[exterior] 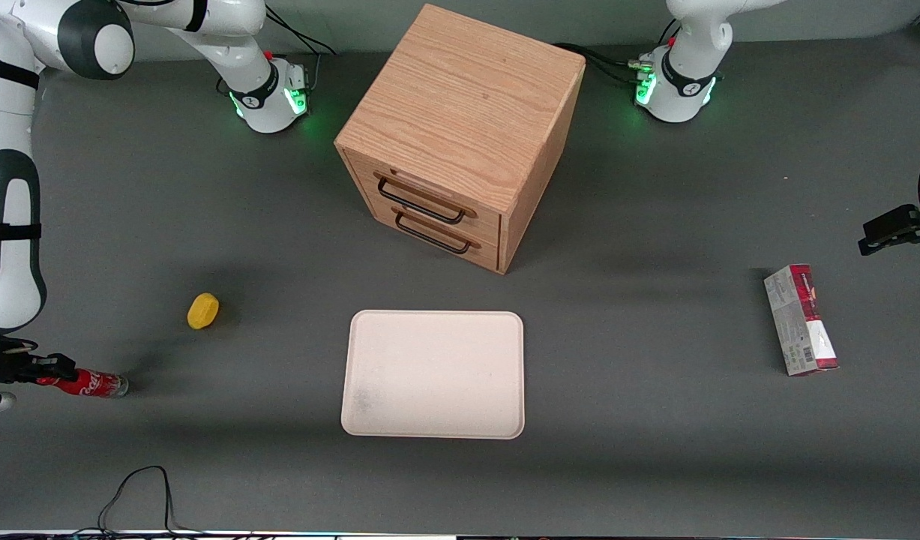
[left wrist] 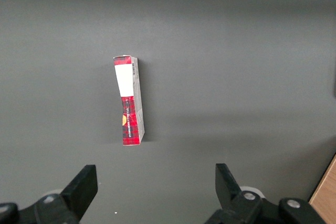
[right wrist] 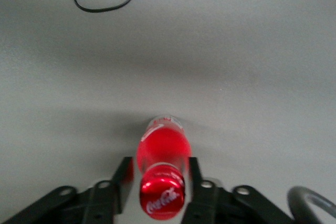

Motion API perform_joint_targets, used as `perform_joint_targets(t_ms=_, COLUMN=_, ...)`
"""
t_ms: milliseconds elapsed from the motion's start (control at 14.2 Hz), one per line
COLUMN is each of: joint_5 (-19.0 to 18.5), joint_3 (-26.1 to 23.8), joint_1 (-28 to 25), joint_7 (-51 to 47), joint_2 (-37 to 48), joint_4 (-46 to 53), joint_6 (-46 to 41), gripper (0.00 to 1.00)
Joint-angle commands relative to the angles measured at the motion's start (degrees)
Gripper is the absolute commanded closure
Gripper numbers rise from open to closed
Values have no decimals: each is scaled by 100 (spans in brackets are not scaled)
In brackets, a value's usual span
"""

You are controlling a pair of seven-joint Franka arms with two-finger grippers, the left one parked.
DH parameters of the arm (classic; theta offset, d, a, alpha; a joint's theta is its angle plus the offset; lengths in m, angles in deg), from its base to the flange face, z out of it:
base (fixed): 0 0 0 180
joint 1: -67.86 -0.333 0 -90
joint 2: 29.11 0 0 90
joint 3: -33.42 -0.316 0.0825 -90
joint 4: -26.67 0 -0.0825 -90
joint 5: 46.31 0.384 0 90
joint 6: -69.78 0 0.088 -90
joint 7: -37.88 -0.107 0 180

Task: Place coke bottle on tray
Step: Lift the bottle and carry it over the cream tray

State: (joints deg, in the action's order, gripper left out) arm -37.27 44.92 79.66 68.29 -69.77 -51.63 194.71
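Observation:
The coke bottle [exterior: 92, 384] lies on its side on the grey table at the working arm's end, cap toward the arm and clear base toward the tray. My right gripper [exterior: 58, 373] is low at the table, straddling the cap end. In the right wrist view the bottle [right wrist: 161, 156] lies between the fingers [right wrist: 124, 170], with the gripper [right wrist: 157, 166] open: a narrow gap shows on one side, and the other finger is against the bottle. The cream-white tray [exterior: 433, 315] lies flat and bare mid-table, nearer the front camera than the drawer box.
A wooden two-drawer box [exterior: 460, 135] stands farther from the camera than the tray. A small yellow object [exterior: 203, 310] lies between bottle and box. A red-and-grey carton [exterior: 801, 319] lies toward the parked arm's end. A black cable [exterior: 141, 487] loops near the table's front edge.

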Motion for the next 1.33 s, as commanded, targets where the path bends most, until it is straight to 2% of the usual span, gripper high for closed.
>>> perform_joint_targets(t_ms=0, joint_5=116, joint_3=-96, joint_1=68, joint_7=131, joint_2=-30, joint_4=114, joint_6=-4, gripper=87)
perform_joint_targets(t_ms=70, joint_5=116, joint_3=-96, joint_1=68, joint_7=140, joint_2=-21, joint_4=114, joint_6=-4, gripper=96)
perform_joint_targets(t_ms=140, joint_5=116, joint_3=-96, joint_1=68, joint_7=131, joint_2=-21, joint_4=114, joint_6=-4, gripper=100)
perform_joint_targets(t_ms=281, joint_5=125, joint_3=-96, joint_1=68, joint_7=105, joint_2=49, joint_4=123, joint_6=-65, gripper=100)
perform_joint_targets(t_ms=421, joint_5=108, joint_3=-96, joint_1=-29, joint_7=-314, joint_2=294, joint_4=123, joint_6=-309, gripper=100)
perform_joint_targets(t_ms=772, joint_5=46, joint_3=-104, joint_1=-739, joint_7=-1957, joint_2=1331, joint_4=201, joint_6=-1881, gripper=100)
perform_joint_targets(t_ms=912, joint_5=29, joint_3=-104, joint_1=-1073, joint_7=-2494, joint_2=1779, joint_4=228, joint_6=-2252, gripper=100)
perform_joint_targets(t_ms=1053, joint_5=-329, joint_3=-357, joint_1=-1346, joint_7=-2977, joint_2=2140, joint_4=237, joint_6=-2429, gripper=100)
perform_joint_targets(t_ms=1263, joint_5=-1322, joint_3=-1542, joint_1=-1409, joint_7=-4741, joint_2=2264, joint_4=351, joint_6=-2649, gripper=100)
